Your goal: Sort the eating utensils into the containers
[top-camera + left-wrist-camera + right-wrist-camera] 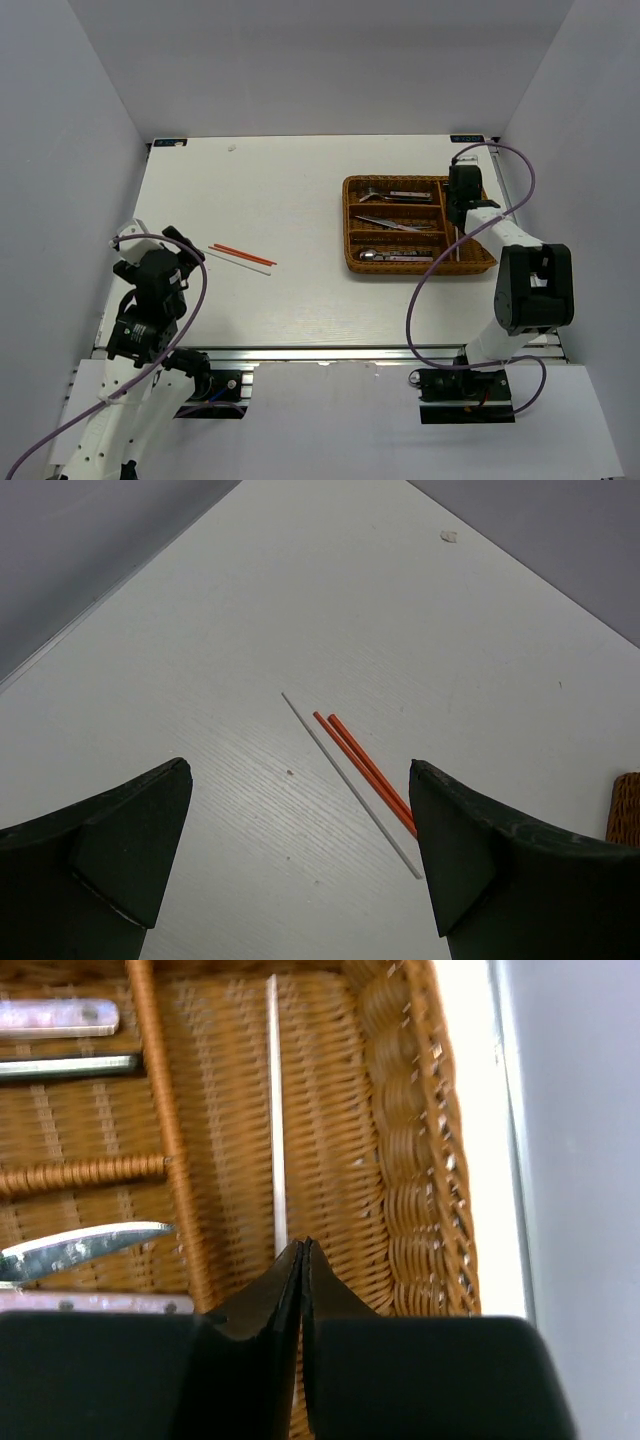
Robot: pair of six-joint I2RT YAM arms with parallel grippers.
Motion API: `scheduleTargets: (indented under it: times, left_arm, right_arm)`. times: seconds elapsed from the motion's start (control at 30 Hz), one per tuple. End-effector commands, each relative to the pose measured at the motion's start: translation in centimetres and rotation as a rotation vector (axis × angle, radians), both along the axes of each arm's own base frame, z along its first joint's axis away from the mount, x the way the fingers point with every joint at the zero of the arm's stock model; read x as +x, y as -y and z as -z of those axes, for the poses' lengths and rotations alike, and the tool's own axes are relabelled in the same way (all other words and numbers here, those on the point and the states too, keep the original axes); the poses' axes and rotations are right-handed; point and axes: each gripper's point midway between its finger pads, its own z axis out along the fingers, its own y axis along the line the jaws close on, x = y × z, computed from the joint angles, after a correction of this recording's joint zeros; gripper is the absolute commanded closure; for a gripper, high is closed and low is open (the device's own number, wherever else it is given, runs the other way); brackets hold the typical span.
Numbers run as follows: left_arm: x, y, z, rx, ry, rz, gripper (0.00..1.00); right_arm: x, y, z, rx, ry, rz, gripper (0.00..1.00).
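The right gripper (303, 1250), pressed shut, hovers over a white chopstick (277, 1110) lying in the narrow section along the right edge of the wicker tray (420, 1160). It isn't pinching the stick, and any lift should go straight up, clear of the woven wall. The left gripper (300, 775) hangs wide open near the left edge of the table (450, 630), with red chopsticks (365, 770) and a loose white chopstick (350, 785) ahead and open room around them.

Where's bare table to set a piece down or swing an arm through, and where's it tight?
Bare: the white tabletop between the thin red and white chopsticks and the brown woven wicker tray, and the far-left stretch beyond them. Tight: the tray's long sections hold metal cutlery; the right gripper hangs over its narrow section.
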Motion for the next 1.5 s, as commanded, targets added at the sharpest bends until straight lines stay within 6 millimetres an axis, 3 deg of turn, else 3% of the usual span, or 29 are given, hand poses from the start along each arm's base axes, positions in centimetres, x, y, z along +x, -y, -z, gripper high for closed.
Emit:
scheduleTargets:
  times: [0.0,0.03,0.1,0.13,0.17,0.2,0.23,0.3,0.33,0.37,0.4,0.43,0.47,0.5,0.53,0.57,0.6,0.63,0.73,0.9,1.2,1.47]
  left_arm:
    - [0.0,0.2,-0.1,-0.002,0.014,0.015,0.02]
    - [0.0,0.2,-0.1,0.0,0.012,0.015,0.02]
    - [0.0,0.1,-0.1,0.002,0.009,0.011,0.02]
    - [0.0,0.1,-0.1,0.002,0.01,0.008,0.02]
    - [-0.1,0.0,-0.2,0.002,0.014,0.005,0.02]
    - [-0.1,0.0,-0.2,0.004,0.011,0.004,0.02]
    - [-0.1,0.0,-0.2,0.004,0.01,0.0,0.02]
    - [0.0,-0.1,0.1,0.005,0.001,-0.005,0.02]
    - [-0.1,-0.3,0.1,0.008,-0.003,-0.017,0.02]
    - [-0.1,-0.4,0.0,0.008,-0.002,-0.024,0.02]
    - [-0.2,-0.4,0.1,0.011,-0.01,-0.029,0.02]
    - [-0.2,-0.5,0.1,0.009,-0.007,-0.032,0.02]
    - [-0.2,-0.6,0.0,0.009,-0.002,-0.035,0.02]
    - [-0.3,-0.6,0.0,0.008,0.0,-0.037,0.02]
    - [-0.3,-0.6,0.0,0.006,0.002,-0.038,0.02]
    - [-0.3,-0.7,-0.1,0.009,0.005,-0.045,0.02]
    - [-0.4,-0.8,-0.1,0.008,0.003,-0.048,0.02]
    - [-0.4,-0.8,-0.1,0.008,0.003,-0.052,0.02]
    - [-0.6,-1.0,-0.2,0.01,0.004,-0.064,0.02]
    - [-0.5,-1.0,-0.1,0.012,-0.002,-0.062,0.02]
    - [-0.4,-0.9,-0.1,0.013,-0.006,-0.059,0.02]
    - [-0.3,-0.8,0.0,0.017,-0.014,-0.052,0.02]
  right_arm:
    - [1.2,-0.8,-1.9,0.047,0.045,-0.006,0.91]
    - [1.3,-2.6,-3.3,0.112,0.063,-0.057,0.72]
    - [1.4,-6.0,-5.6,0.201,0.106,-0.129,0.58]
    - [1.1,-11.4,-7.1,0.254,0.139,-0.276,0.25]
    - [0.6,-14.5,-9.3,0.268,0.196,-0.347,0.18]
    - [0.1,-17.4,-10.2,0.274,0.217,-0.416,0.14]
    - [-1.6,-23.1,-11.0,0.313,0.223,-0.562,0.11]
    - [-2.5,-28.7,-10.8,0.374,0.189,-0.69,0.11]
    - [-4.3,-32.5,-10.4,0.4,0.166,-0.785,0.11]
    - [-4.4,-34.6,-8.2,0.382,0.12,-0.814,0.12]
    - [-4.4,-36.6,-8.9,0.376,0.132,-0.849,0.13]
    - [-5.6,-39.1,-8.5,0.352,0.121,-0.892,0.18]
    - [-6.0,-40.6,-5.5,0.313,0.051,-0.911,0.21]
    - [-5.7,-42.5,-6.7,0.31,0.077,-0.931,0.27]
    - [-7.0,-44.5,-6.3,0.297,0.068,-0.973,0.4]
    - [-7.3,-45.7,-4.2,0.276,0.025,-0.989,0.43]
    - [-7.5,-46.9,-4.8,0.275,0.032,-1.002,0.47]
    - [-8.5,-48.2,-3.4,0.269,0.001,-1.031,0.54]
    - [-10.9,-50.9,-2.8,0.3,-0.022,-1.117,0.61]
    - [-12.9,-53.0,0.3,0.283,-0.113,-1.169,0.67]
    - [-15.3,-53.9,3.1,0.27,-0.197,-1.243,0.62]
    - [-15.4,-54.2,5.3,0.252,-0.242,-1.261,0.59]
